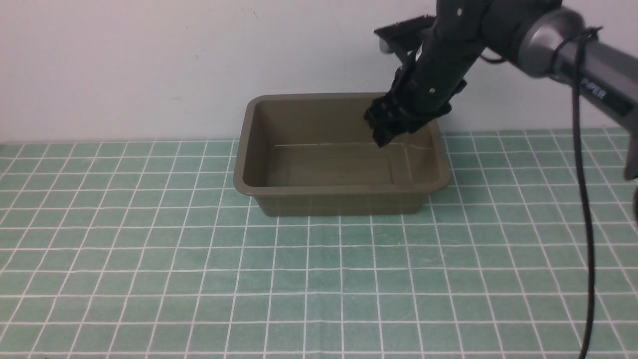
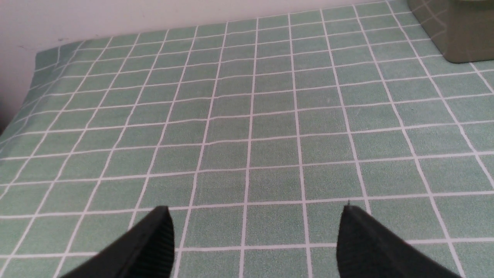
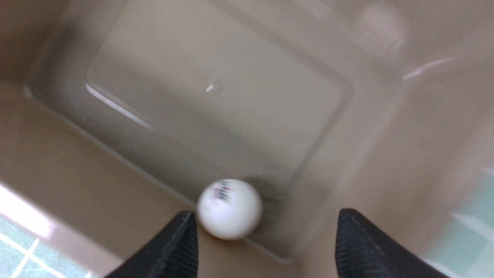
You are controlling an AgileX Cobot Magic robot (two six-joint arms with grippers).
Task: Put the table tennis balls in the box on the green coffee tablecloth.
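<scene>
1. Wide apart is how my right jaws stand, above the right part of the box (image 1: 344,197) and holding nothing. My left jaws are spread too, empty, hanging over bare cloth (image 1: 199,279) well apart from the box.
2. Cloth: teal-green with a thin white grid, covering the surface. The box sits on it toward the back.
3. Box: an olive-brown tub with sloping walls and a rolled rim. I judge the drop made, so what remains is getting away cleanly. I would rise straight up with the right jaws open, clear of the right wall and rim, so the box does not slide and nothing stirs the ball.
4. Ball (image 3: 229,208): low in the box, at the edge of the floor by one wall and well below the right jaws. It is small, round and white, with a smudged dark-and-red print on top. From the front it is hidden.
</scene>
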